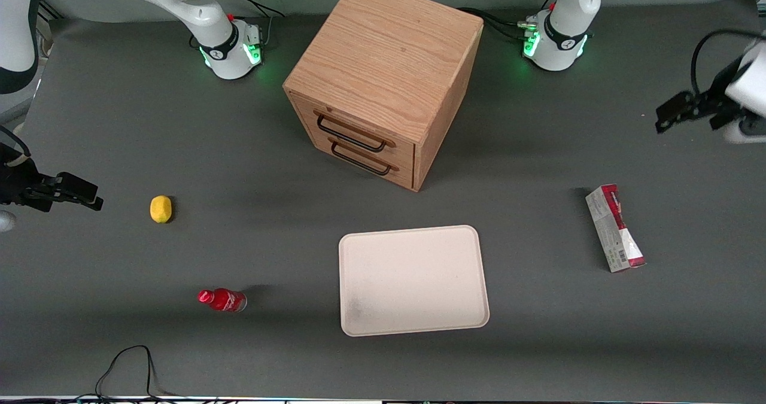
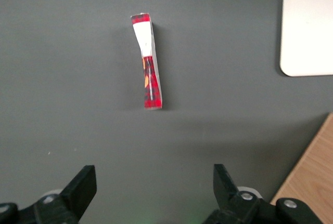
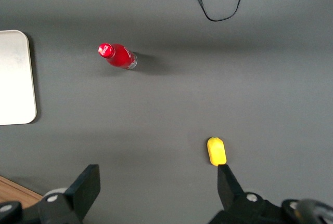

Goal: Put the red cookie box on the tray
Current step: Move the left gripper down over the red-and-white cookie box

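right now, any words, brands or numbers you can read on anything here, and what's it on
No text can be read.
Long slim red cookie box: barcode and print on its pale face, too small to read.
Small red bottle: white label marks, blurred.
Flat cream tray, oak drawer cabinet: no text.
Left end effector open, empty, above the table.

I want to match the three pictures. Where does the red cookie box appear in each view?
Front view: the red cookie box lies on the table toward the working arm's end, apart from the tray.
Left wrist view: the box lies on the mat, ahead of the open end effector, untouched.
Right wrist view: not in it.
Shared landmark: the tray, whose corner shows in both wrist views.
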